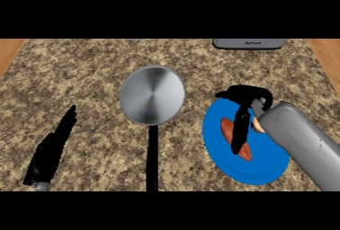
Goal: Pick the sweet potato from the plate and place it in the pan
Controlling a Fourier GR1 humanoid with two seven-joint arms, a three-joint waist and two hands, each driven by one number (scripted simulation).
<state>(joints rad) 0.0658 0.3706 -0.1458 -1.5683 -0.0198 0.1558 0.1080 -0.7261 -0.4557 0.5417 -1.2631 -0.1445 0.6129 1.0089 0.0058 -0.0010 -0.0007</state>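
The sweet potato [234, 134] is shown lying on the blue plate [266, 173], overhung by the right hand [244, 112] with fingers extended downward and not curled round it, while the pan [152, 95] stands apart, unfilled; lifting and transfer are judged outstanding.

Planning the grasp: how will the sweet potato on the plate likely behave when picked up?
The sweet potato looks elongated and tapered, so it may roll or pivot if pinched off-centre. It looks solid, so probably stiff rather than floppy. It lies on the smooth blue plate, so it might slide when the right hand nudges it.
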